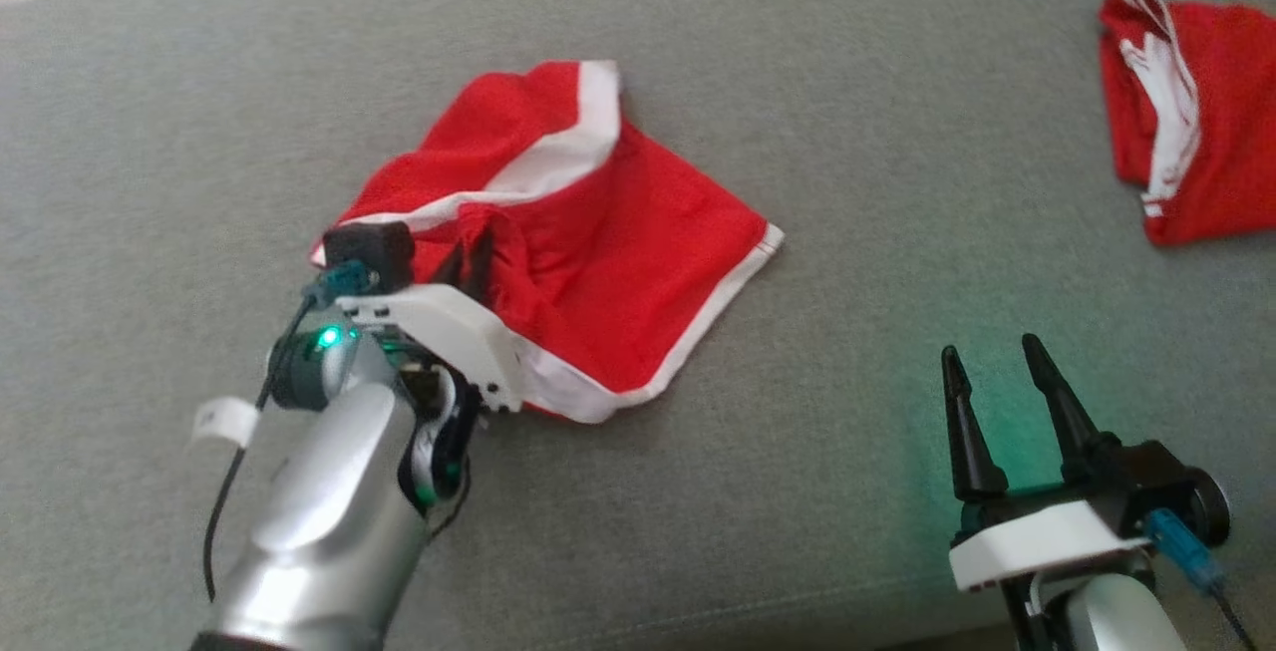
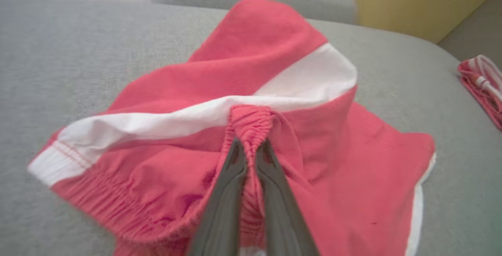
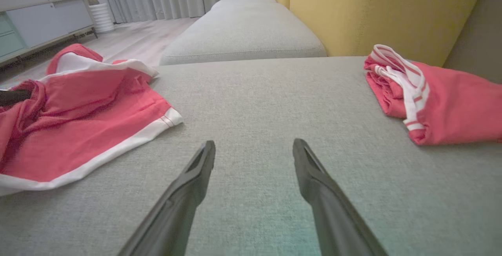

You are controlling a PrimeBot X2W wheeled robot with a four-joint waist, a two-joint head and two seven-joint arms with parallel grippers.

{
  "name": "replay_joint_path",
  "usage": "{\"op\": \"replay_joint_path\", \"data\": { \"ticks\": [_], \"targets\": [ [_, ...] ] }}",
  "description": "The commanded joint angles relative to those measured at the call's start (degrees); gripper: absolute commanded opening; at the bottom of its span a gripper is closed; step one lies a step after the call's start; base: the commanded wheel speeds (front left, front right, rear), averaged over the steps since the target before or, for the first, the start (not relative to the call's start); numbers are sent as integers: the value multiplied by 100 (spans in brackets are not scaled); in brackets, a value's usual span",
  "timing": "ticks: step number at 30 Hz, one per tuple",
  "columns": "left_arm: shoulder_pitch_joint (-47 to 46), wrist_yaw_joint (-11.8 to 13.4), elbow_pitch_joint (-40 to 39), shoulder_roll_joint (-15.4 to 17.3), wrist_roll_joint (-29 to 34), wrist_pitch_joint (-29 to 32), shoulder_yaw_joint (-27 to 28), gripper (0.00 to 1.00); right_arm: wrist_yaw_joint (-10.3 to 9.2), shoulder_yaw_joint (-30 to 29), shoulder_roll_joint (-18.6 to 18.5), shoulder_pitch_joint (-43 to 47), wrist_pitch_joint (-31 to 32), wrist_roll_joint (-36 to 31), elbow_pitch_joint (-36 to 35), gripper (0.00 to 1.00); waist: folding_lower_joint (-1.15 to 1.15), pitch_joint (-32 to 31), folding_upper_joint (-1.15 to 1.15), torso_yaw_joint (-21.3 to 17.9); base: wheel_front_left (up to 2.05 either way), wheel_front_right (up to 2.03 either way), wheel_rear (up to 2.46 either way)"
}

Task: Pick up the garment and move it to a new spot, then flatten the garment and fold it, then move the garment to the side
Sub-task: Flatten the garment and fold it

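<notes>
The grey sofa [image 1: 847,432] spreads across the frame, with crumpled red shorts [image 1: 618,262] at centre left and a folded pair [image 1: 1196,153] at upper right. The left claw [image 1: 474,267] is pinched tight on the waistband [image 2: 251,120], so I'd say this is the pick-up step. The next move calls for opening the left claw and backing away from the shorts. The right claw [image 1: 988,346], at lower right, stands wide and empty.
</notes>
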Motion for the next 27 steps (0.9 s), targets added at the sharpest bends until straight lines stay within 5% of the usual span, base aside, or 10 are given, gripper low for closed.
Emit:
{"op": "replay_joint_path", "data": {
  "ticks": [1,3,6,7,8,17,27],
  "targets": [
    [-323,-21,104,87,50,-69,225,0,41,126,-36,-176,-62,52,-133,100,0,143,0,-172,0,0,0],
    [-529,35,565,108,70,-152,294,0,41,121,-36,-196,-62,58,-129,100,0,183,0,-238,0,0,0],
    [-734,72,1168,124,124,-349,324,46,41,117,-36,-206,-62,65,-120,100,0,201,0,-287,0,0,0],
    [-770,45,1310,112,124,-426,321,81,41,118,-36,-202,-62,67,-118,100,0,195,0,-296,0,0,0],
    [-789,-1,1412,86,83,-509,342,100,41,114,-36,-197,-62,68,-114,100,0,182,0,-298,0,0,0],
    [-348,-260,1204,-24,-204,-1113,445,100,41,14,-36,-18,-62,85,-96,100,0,-171,0,-27,0,0,0],
    [1129,-371,-816,594,-102,-1159,219,100,41,-67,-36,115,-62,52,-151,100,0,-351,0,195,0,0,0]
  ]
}}
